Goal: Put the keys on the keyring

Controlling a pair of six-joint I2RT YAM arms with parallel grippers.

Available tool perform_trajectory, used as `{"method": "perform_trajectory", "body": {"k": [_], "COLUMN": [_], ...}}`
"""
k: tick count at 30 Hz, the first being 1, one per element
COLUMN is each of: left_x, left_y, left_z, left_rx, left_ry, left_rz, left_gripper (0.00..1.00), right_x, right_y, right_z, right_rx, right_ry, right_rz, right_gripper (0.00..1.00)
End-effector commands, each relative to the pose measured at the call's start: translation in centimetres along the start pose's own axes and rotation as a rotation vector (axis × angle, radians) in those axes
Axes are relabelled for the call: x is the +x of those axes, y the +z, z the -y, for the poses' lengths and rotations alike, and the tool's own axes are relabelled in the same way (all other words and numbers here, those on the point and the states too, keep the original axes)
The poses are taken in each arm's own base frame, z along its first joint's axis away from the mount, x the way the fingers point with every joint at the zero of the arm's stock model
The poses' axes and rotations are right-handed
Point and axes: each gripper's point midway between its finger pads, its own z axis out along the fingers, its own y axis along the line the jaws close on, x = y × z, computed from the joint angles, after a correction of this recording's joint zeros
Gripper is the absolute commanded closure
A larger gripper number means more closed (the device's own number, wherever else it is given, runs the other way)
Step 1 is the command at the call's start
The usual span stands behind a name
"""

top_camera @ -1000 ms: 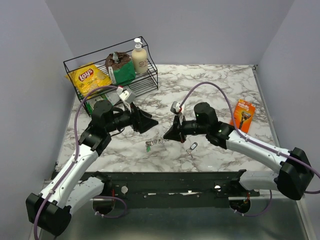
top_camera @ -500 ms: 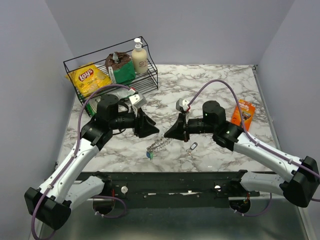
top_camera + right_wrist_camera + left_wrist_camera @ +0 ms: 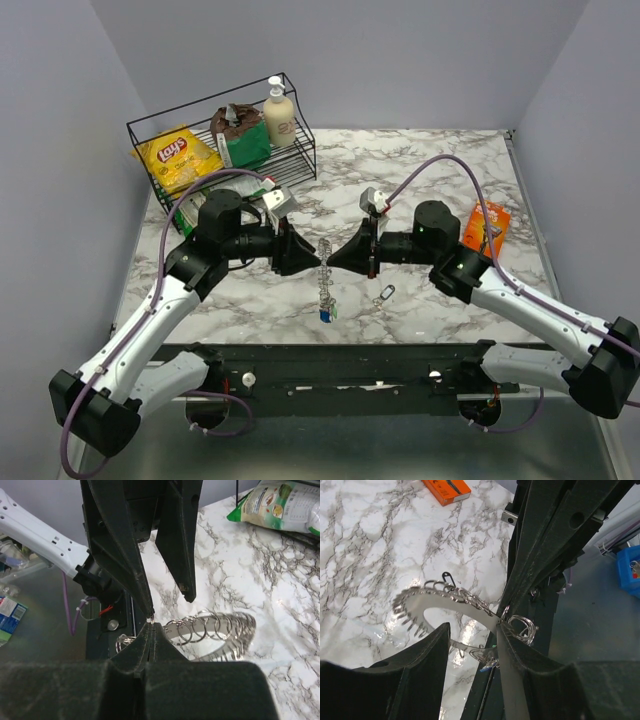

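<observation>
**Top view:** The keyring [image 3: 323, 272] hangs edge-on above the marble table [image 3: 420, 170], between the two arms. Its top is pinched in the right hand [image 3: 340, 259], whose fingers are pressed together on the rim. The left hand [image 3: 307, 257] faces it from the other side with its fingers apart. What looks like a blue key [image 3: 326, 314] dangles at the ring's low end. A small metal piece [image 3: 383, 295] lies on the table near it, apart from the ring. The risk here is the single thin pinch, since a sideways nudge from the left hand could swing the ring or twist it free.

**Left wrist view:** The left hand [image 3: 472, 630] straddles the keyring [image 3: 445, 600] without gripping it, and the toothed rim passes between its two fingers. The right hand [image 3: 506, 607] clamps the rim just above. If the left fingers come together off the band and onto the coils, they may snag the loops or bend them. They could also strike the right hand's tips, which sit very close.

**Right wrist view:** The right hand [image 3: 150, 628] is shut tight on one end of the keyring [image 3: 215, 627], which juts out level over the table. The left hand [image 3: 170, 602] comes in from above with fingers spread, one tip almost touching the pinch point. With so little room, a small misalignment could knock the ring out of the grip. It cannot be told from here whether any key would stay threaded.
</observation>
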Motion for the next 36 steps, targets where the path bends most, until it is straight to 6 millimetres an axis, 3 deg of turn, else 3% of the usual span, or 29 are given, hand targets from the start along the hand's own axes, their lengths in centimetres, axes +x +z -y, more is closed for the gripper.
{"method": "perform_trajectory", "body": {"k": [1, 9, 17, 26, 36], "left_x": [-1.6, -2.3, -3.4, -4.1, -4.0], "left_y": [-0.4, -1.0, -1.8, -1.5, -0.9], "left_z": [1.9, 2.1, 3.5, 5.1, 4.5], "left_rx": [0.055, 0.027, 0.056, 0.180, 0.184], "left_ry": [0.050, 0.069, 0.067, 0.064, 0.043], "left_rz": [0.069, 0.128, 0.243, 0.299, 0.301], "left_gripper": [0.50, 0.50, 0.49, 0.39, 0.44], "right_x": [-2.8, -3.3, -3.7, -4.2, -4.3], "right_y": [-0.3, -0.7, -1.0, -1.5, -2.0], "right_z": [-0.2, -0.5, -1.2, -1.9, -2.6], "right_rx": [0.026, 0.030, 0.006, -0.014, -0.030], "right_ry": [-0.055, -0.055, -0.061, -0.065, -0.069], "right_rz": [0.112, 0.148, 0.177, 0.195, 0.209], "right_gripper": [0.99, 0.99, 0.99, 0.99, 0.99]}}
